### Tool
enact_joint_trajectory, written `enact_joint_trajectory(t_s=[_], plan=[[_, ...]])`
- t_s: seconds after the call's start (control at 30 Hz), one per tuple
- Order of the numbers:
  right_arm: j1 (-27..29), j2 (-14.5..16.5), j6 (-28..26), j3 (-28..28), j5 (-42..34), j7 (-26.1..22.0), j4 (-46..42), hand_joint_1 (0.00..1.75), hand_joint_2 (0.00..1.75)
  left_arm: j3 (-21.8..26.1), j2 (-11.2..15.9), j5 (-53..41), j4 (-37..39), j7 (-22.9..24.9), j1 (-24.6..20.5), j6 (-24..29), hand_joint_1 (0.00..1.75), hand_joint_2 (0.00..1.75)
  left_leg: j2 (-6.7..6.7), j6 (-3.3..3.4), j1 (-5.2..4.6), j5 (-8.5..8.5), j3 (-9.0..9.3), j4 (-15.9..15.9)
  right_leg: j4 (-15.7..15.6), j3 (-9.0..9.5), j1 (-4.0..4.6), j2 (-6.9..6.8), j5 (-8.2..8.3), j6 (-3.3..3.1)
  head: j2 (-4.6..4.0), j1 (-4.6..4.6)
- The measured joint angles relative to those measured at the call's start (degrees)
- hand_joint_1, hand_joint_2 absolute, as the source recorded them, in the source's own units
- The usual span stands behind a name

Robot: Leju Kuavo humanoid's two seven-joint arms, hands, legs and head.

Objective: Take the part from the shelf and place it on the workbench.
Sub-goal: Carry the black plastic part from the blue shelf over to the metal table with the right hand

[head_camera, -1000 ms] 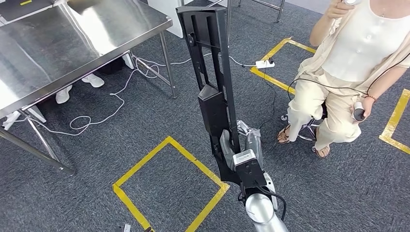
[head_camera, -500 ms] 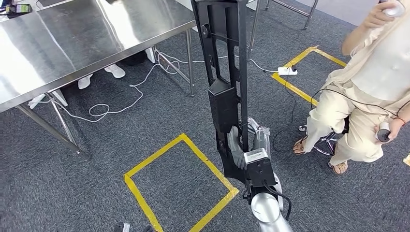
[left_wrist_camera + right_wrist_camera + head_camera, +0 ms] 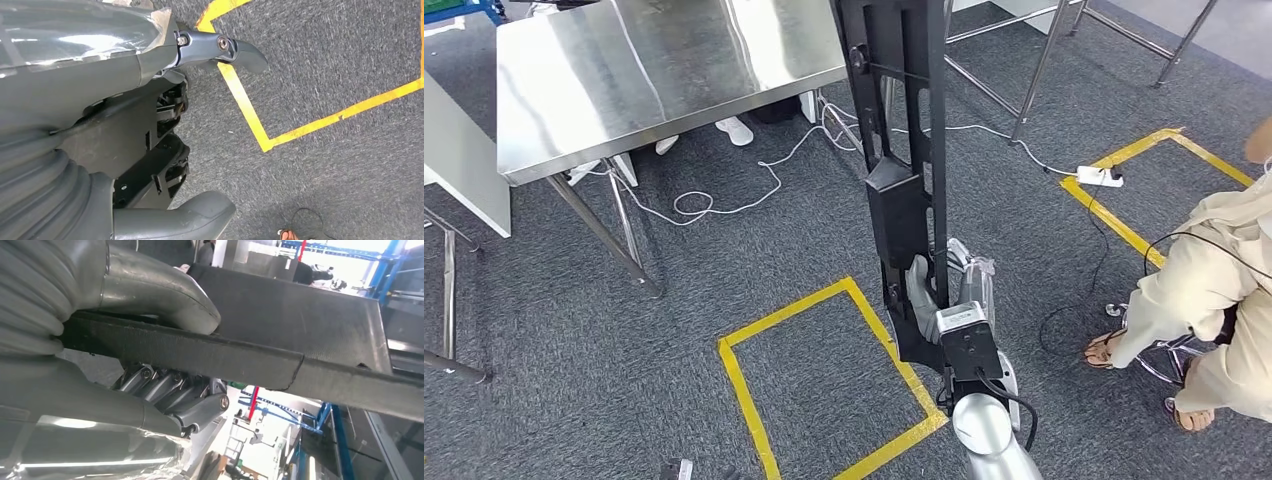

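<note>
Black slotted part (image 3: 904,150), upright

The top of the long black part (image 3: 902,150) is cut off by the picture's upper edge. The seated person (image 3: 1214,300) is cut at the right edge. The right hand (image 3: 944,290) is partly hidden behind the part.

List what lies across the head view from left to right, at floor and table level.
Steel workbench → yellow taped square on the carpet → long black part held upright by the right hand → white power strip → seated person at the right edge.
</note>
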Motion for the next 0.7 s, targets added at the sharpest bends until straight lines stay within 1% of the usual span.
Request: enact_joint_trajectory(t_s=[0.03,0.07,0.1,0.13,0.17,0.2,0.23,0.27,0.3,0.33,0.37,0.4,0.43,0.47,0.5,0.53,0.57,0.6,0.63,0.67,0.7], plan=[[-0.3,0.08,0.06,0.01,0.06,0.02,0.03,1.75,1.75,0.0,0.03,0.07,-0.01,0.02,-0.02,-0.02,0.0,1.75,1.39,-0.26,0.05,-0.74,-0.66,1.45,-0.05,0.16,-0.01,-0.53,-0.04,-0.28,0.0,-0.22],[-0.67,0.15,0.13,0.01,0.12,0.04,0.1,1.75,1.75,0.0,0.06,0.25,-0.01,0.03,-0.07,-0.02,0.0,1.75,3.07,-0.55,0.12,-1.88,-1.84,3.85,-0.09,0.33,0.06,-1.09,-0.13,-0.57,0.0,-0.43],[-1.04,0.21,0.22,0.02,0.16,0.06,0.23,1.75,1.75,0.0,0.03,0.44,-0.01,0.03,-0.13,-0.01,0.0,1.75,4.73,-0.82,0.15,-3.28,-3.57,7.12,-0.1,0.47,0.28,-1.66,-0.27,-0.84,0.0,-0.67],[-1.41,0.25,0.33,0.03,0.18,0.06,0.44,1.75,1.75,0.0,0.04,0.63,-0.02,-0.01,-0.17,0.05,0.0,1.75,5.65,-0.98,0.28,-4.6,-5.57,10.65,-0.1,0.57,0.49,-2.34,-0.41,-1.06,0.0,-0.84],[-1.73,0.3,0.46,0.04,0.18,0.08,0.75,1.75,1.75,0.0,0.04,0.85,-0.02,-0.13,-0.16,0.22,0.0,1.75,6.06,-1.0,0.35,-5.34,-7.18,13.32,-0.1,0.66,0.7,-3.04,-0.56,-1.28,0.0,-0.84],[-2.06,0.37,0.55,0.08,0.35,0.1,1.11,1.75,1.75,0.01,0.05,1.02,-0.02,-0.36,-0.1,0.5,0.0,1.75,6.26,-0.84,0.33,-5.24,-8.01,14.4,-0.1,0.74,0.92,-3.75,-0.7,-1.46,0.0,-0.88],[-2.46,0.45,0.48,0.15,0.77,0.13,1.48,1.75,1.75,0.04,0.05,1.26,-0.02,-0.67,-0.03,0.86,0.0,1.75,6.41,-0.46,0.22,-4.24,-7.74,13.47,-0.11,0.84,1.18,-4.45,-0.82,-1.63,0.0,-0.89],[-2.98,0.54,0.23,0.31,1.49,0.18,1.86,1.75,1.75,0.09,0.05,1.51,-0.02,-1.05,0.01,1.26,0.0,1.75,6.74,0.22,-0.04,-2.6,-6.36,10.59,-0.13,0.95,1.48,-5.1,-0.93,-1.78,0.0,-0.89],[-3.59,0.64,-0.22,0.5,2.46,0.23,2.24,1.75,1.75,0.14,0.05,1.71,-0.02,-1.43,0.02,1.58,0.0,1.75,7.75,1.26,-0.6,-1.04,-4.39,6.77,-0.18,1.09,1.68,-5.69,-1.03,-1.91,0.0,-0.87],[-4.21,0.74,-0.79,0.72,3.51,0.31,2.63,1.75,1.75,0.17,0.08,1.86,-0.04,-1.75,0.0,1.8,0.0,1.75,8.98,2.28,-1.12,0.01,-2.65,3.56,-0.25,1.23,2.02,-6.25,-1.16,-1.92,0.0,-0.7],[-4.77,0.84,-1.47,0.91,4.7,0.49,3.04,1.75,1.75,0.19,0.07,1.95,-0.07,-2.05,-0.04,1.94,0.0,1.75,10.03,3.05,-1.63,0.49,-1.43,1.32,-0.34,1.35,2.04,-6.74,-1.3,-1.82,0.0,-0.6],[-5.24,0.93,-2.31,1.05,6.21,0.92,3.46,1.75,1.75,0.2,0.06,2.08,-0.09,-2.27,-0.07,2.01,0.0,1.75,10.65,3.56,-2.04,0.5,-0.91,0.28,-0.47,1.49,1.97,-7.3,-1.43,-1.66,0.0,-0.54],[-5.61,0.97,-3.27,1.19,8.02,1.55,3.87,1.75,1.75,0.2,0.05,2.23,-0.1,-2.41,-0.03,2.04,0.0,1.75,10.39,3.69,-2.15,0.45,-0.81,0.02,-0.69,1.7,1.98,-7.95,-1.55,-1.44,0.0,-0.53],[-5.91,1.0,-4.38,1.36,10.1,2.29,4.22,1.75,1.75,0.21,0.02,2.39,-0.1,-2.51,0.04,2.06,0.0,1.75,9.69,3.77,-2.13,0.66,-0.34,-0.7,-0.98,1.97,1.94,-8.46,-1.64,-1.3,0.0,-0.68],[-6.23,1.0,-5.39,1.54,12.23,3.08,4.53,1.75,1.75,0.23,0.01,2.55,-0.1,-2.6,0.19,2.08,0.0,1.75,8.99,3.68,-1.94,1.07,0.27,-1.61,-1.01,2.18,2.03,-8.25,-1.76,-1.18,0.0,-0.67],[-6.59,0.97,-6.32,1.72,14.24,3.76,4.79,1.75,1.75,0.26,0.01,2.66,-0.09,-2.65,0.32,2.08,0.0,1.75,8.39,3.57,-1.64,1.49,0.94,-2.57,-0.38,2.01,2.09,-7.23,-2.14,-1.11,0.0,-0.69],[-6.97,0.87,-7.26,1.84,16.55,4.53,5.04,1.75,1.75,0.27,-0.02,2.73,-0.08,-2.7,0.38,2.07,0.0,1.75,7.82,3.43,-1.29,1.91,1.56,-3.38,1.51,1.14,2.06,-5.72,-2.96,-1.1,0.0,-0.57],[-7.28,0.65,-8.15,1.91,19.3,5.47,5.3,1.75,1.75,0.28,-0.09,2.77,-0.07,-2.69,0.42,2.04,0.0,1.75,7.28,3.23,-1.08,2.12,1.81,-3.75,4.59,-0.41,1.79,-4.08,-4.09,-1.06,0.0,-0.45],[-7.46,0.35,-9.0,1.94,22.41,6.6,5.55,1.75,1.75,0.29,-0.16,2.74,-0.05,-2.6,0.41,2.02,0.0,1.75,6.73,3.22,-0.94,2.13,1.89,-3.83,8.22,-2.45,1.54,-3.03,-5.33,-0.96,0.0,-0.41],[-7.52,-0.03,-9.65,1.94,25.54,7.78,5.78,1.75,1.75,0.29,-0.23,2.7,-0.05,-2.49,0.44,1.98,0.0,1.75,6.1,3.13,-0.81,2.09,1.91,-3.79,11.44,-4.4,1.26,-2.56,-6.21,-0.69,0.0,-0.28],[-7.5,-0.42,-9.98,1.92,28.17,8.86,5.95,1.75,1.75,0.29,-0.28,2.65,-0.04,-2.36,0.55,1.95,0.0,1.75,5.55,2.99,-0.68,1.98,1.95,-3.75,13.06,-5.68,0.93,-2.39,-6.31,-0.18,0.0,-0.27]])
